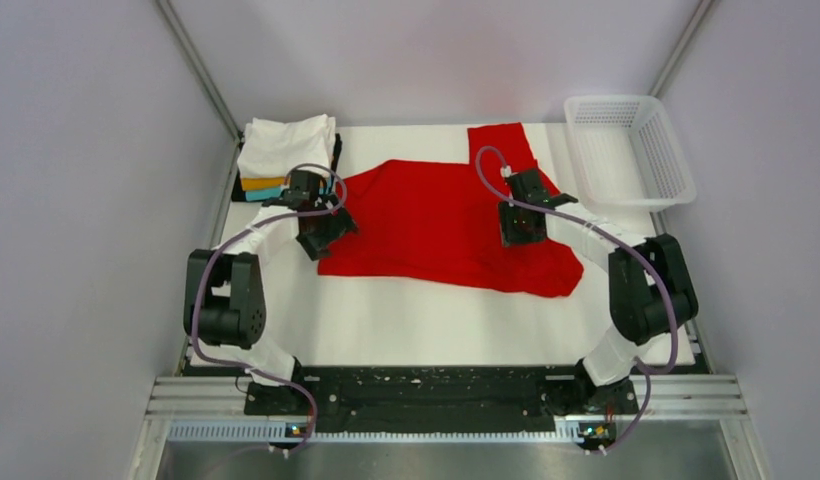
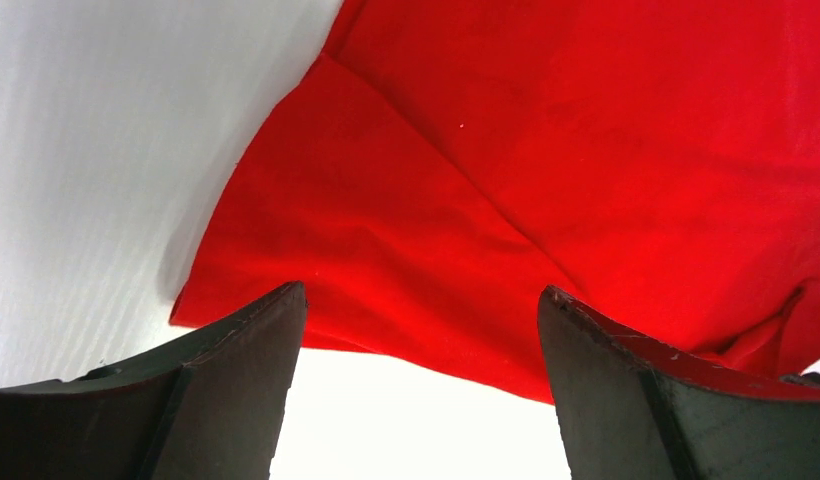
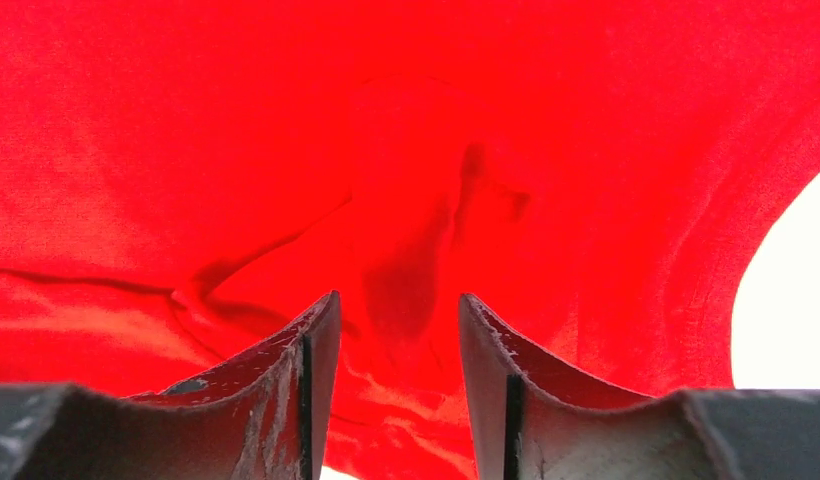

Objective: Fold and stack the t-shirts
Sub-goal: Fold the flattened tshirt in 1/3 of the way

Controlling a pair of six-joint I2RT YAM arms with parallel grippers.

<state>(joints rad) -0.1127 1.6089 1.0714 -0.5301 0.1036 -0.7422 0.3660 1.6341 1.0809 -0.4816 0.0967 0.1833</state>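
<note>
A bright red t-shirt (image 1: 436, 225) lies spread and rumpled on the white table, with one sleeve reaching toward the back. My left gripper (image 1: 324, 238) is at the shirt's left edge. In the left wrist view it (image 2: 421, 300) is wide open, with the shirt's edge (image 2: 406, 230) just beyond the fingertips and nothing held. My right gripper (image 1: 521, 230) is over the right part of the shirt. In the right wrist view it (image 3: 398, 300) is partly open above wrinkled red cloth (image 3: 286, 150). A stack of folded t-shirts (image 1: 284, 145) sits at the back left, white on top, with orange and teal below.
A white plastic mesh basket (image 1: 631, 150) stands at the back right corner. Grey walls close in the table on the left, back and right. The black arm bases and a metal rail run along the near edge.
</note>
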